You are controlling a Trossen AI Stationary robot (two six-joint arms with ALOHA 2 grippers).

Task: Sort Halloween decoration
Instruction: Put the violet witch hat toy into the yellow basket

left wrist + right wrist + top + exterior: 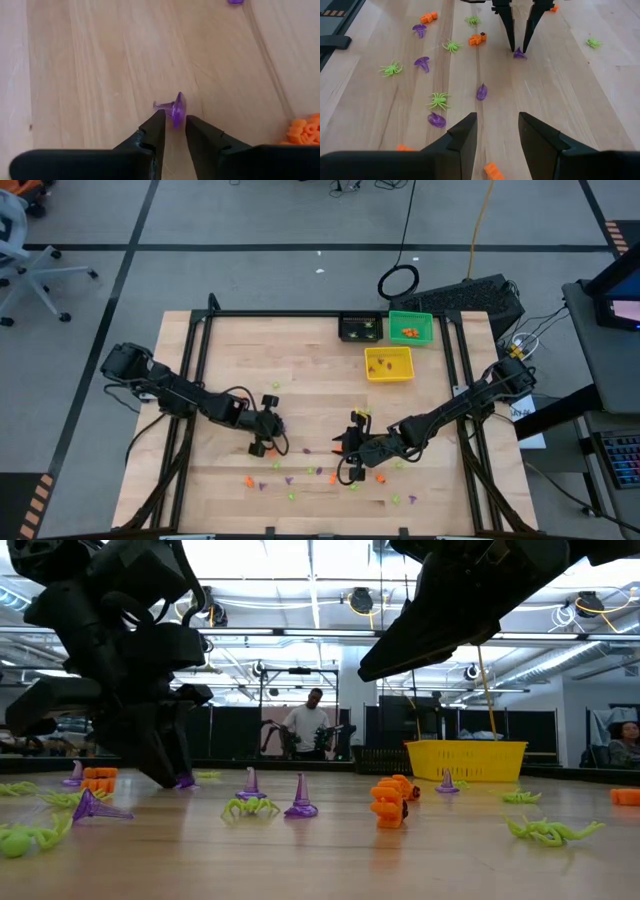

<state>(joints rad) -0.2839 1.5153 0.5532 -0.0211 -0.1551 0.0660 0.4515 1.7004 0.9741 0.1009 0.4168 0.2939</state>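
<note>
Small Halloween decorations lie scattered on the near part of the wooden table: light-green spiders (439, 100), purple hats (436, 119) and orange pieces (477, 38). My left gripper (174, 120) points steeply down at the table left of centre and is closing on one purple hat (177, 106), which also shows in the right wrist view (519, 53). My right gripper (497, 127) hangs open above the table right of centre (350, 458), a little way from that hat, with nothing between its fingers. My left gripper is about to pinch the purple hat at its brim (179, 111), between the free ends of its two fingers (159, 120). The fingers come slanting down from above. The hat lies on its side, its point (157, 104) sticking out sideways, and rests on the table.
Three square bins stand at the far edge of the table, a little right of centre: black (360, 328), green (411, 327) and yellow (389, 363). An orange piece (305, 131) lies close beside my left gripper. Black rails run along the table's sides. A person stands in the room beyond the table.
</note>
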